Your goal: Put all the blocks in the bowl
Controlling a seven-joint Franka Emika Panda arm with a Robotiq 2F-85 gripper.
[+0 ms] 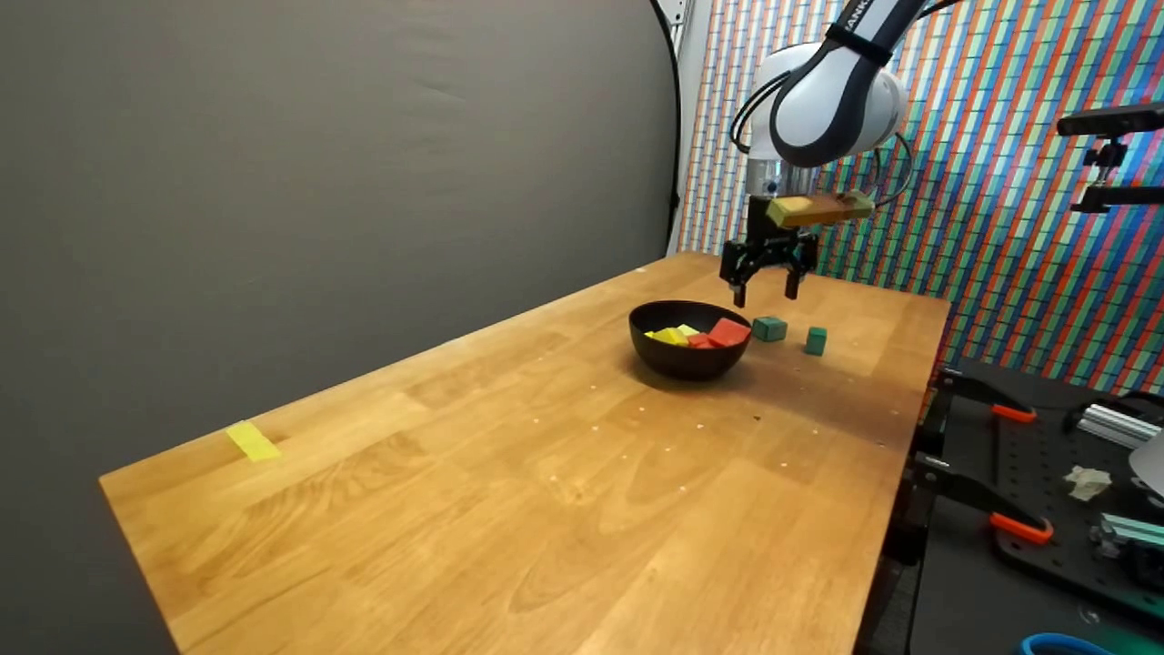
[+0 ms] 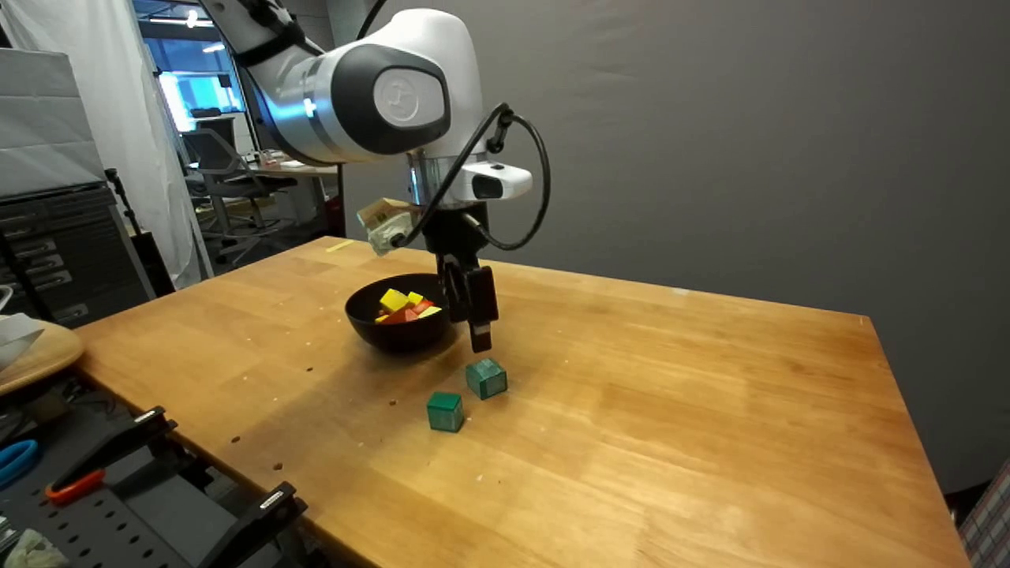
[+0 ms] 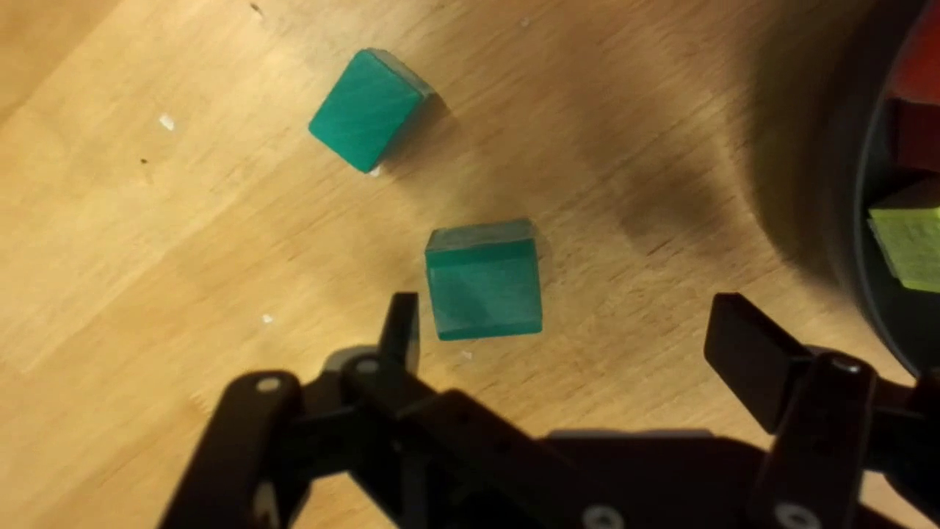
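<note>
Two green blocks rest on the wooden table. The nearer one (image 3: pixel 485 290) sits just ahead of my gripper (image 3: pixel 564 316) in the wrist view, closer to the left finger, and it shows below the gripper (image 1: pixel 766 296) in an exterior view. Farther off in the wrist view lies the other green block (image 3: pixel 367 110), turned at an angle. The fingers are spread wide with nothing between them, above the table. Beside the blocks stands the black bowl (image 2: pixel 398 338), its wall (image 3: pixel 841 213) cut off at the wrist view's right edge. Inside it are several yellow blocks (image 2: pixel 393 300) and red blocks (image 1: pixel 727 333).
A flat pale-yellow strip (image 1: pixel 253 440) is stuck near the table's far corner. Black clamps with orange parts (image 1: pixel 1020 528) lie on a dark side surface along one table edge. A camera on a stand (image 1: pixel 1109 123) is beyond that edge.
</note>
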